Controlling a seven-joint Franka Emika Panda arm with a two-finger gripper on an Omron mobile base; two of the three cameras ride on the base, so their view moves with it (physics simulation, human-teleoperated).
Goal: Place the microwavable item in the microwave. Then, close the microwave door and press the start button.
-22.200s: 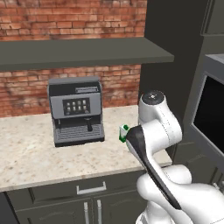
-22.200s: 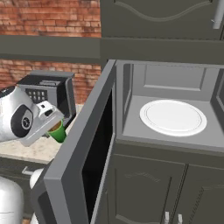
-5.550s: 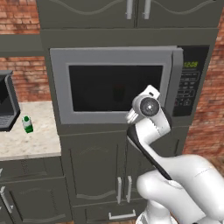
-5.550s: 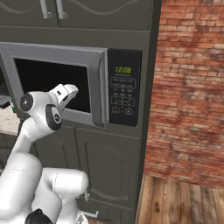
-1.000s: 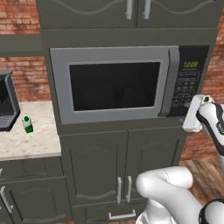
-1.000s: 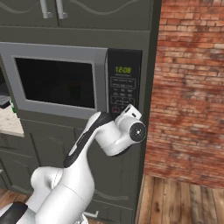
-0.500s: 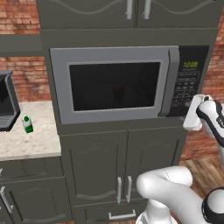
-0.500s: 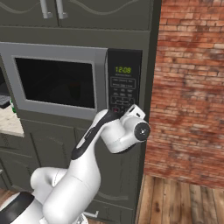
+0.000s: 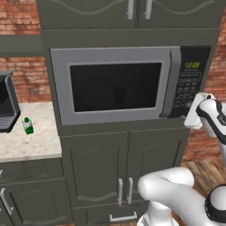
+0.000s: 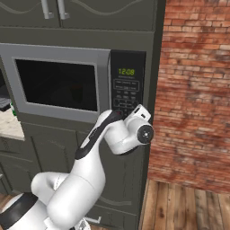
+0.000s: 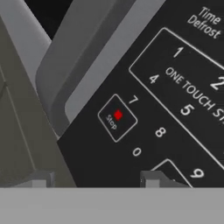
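the microwave sits built into the dark cabinets, and the microwave door is shut flat against it, its vertical bar handle just beside the black keypad panel. the green display is lit at the top of that panel. the dark glass lets nothing inside be made out, so where the green cup is cannot be told.

the hand is pressed in close at the lower part of the keypad panel; in the hand view its two fingertips stand apart at the bottom edge, with bare panel between them and nothing held. just above them is the stop button with its red mark, and the number keys run off toward the upper right. from the right base view the arm bends up to the panel's lower edge.

on the table to the left of the microwave, a small green-and-white carton stands upright near the grey coffee machine.
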